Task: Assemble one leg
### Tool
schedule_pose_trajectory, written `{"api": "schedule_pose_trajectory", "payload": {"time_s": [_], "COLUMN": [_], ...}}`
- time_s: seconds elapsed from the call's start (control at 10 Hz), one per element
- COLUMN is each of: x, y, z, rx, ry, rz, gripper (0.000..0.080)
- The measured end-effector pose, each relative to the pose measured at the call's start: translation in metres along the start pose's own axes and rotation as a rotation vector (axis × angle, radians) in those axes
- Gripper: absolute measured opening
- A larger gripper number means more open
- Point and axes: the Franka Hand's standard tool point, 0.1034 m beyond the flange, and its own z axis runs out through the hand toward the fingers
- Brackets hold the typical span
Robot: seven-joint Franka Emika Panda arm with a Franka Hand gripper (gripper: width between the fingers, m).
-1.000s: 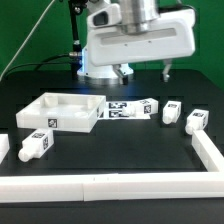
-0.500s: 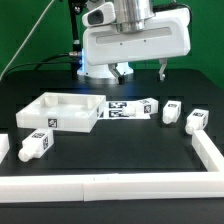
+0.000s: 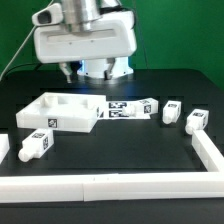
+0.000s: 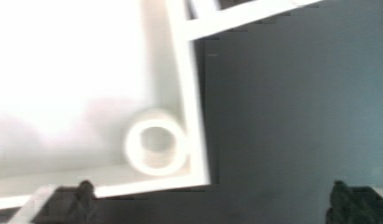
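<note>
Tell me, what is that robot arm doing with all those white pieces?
The robot arm is building a small piece of furniture. Right now its gripper is open and empty, hanging above a corner of the square white top. No leg is picked up yet. One leg lies on the table near the top, toward the exterior view's left, and other legs lie toward the exterior view's right.

Lab: green backdrop (image 3: 190, 40), tagged marker board (image 3: 128, 108).
</note>
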Motion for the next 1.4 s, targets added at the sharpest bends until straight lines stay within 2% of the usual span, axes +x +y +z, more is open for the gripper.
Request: {"api": "schedule_pose_trajectory", "payload": {"time_s": [0.1, 0.5, 0.6, 0.7, 0.8, 0.9, 1.0, 1.1, 1.2, 1.4], "x": [-0.002, -0.003, -0.007, -0.015, -0.027, -0.035, -0.037, -0.040, -0.044, -0.045], "y": [0.007, 0.006, 0.022, 0.046, 0.082, 0.115, 0.132, 0.140, 0.142, 0.137], "z": [0.006, 0.007, 0.015, 0.022, 0.027, 0.034, 0.039, 0.044, 0.053, 0.063], "rx": [0.000, -0.001, -0.012, -0.032, -0.056, -0.067, -0.068, -0.081, -0.091, -0.100], "ry": [-0.006, -0.008, -0.022, -0.023, -0.023, -0.023, -0.030, -0.031, -0.048, -0.057], "rz": [0.022, 0.010, -0.028, -0.053, -0.060, -0.072, -0.078, -0.080, -0.084, -0.102], "gripper": [0.0649, 0.0649, 0.0649, 0.0649, 0.0649, 0.0649, 0.0649, 0.0649, 0.0649, 0.0649]}}
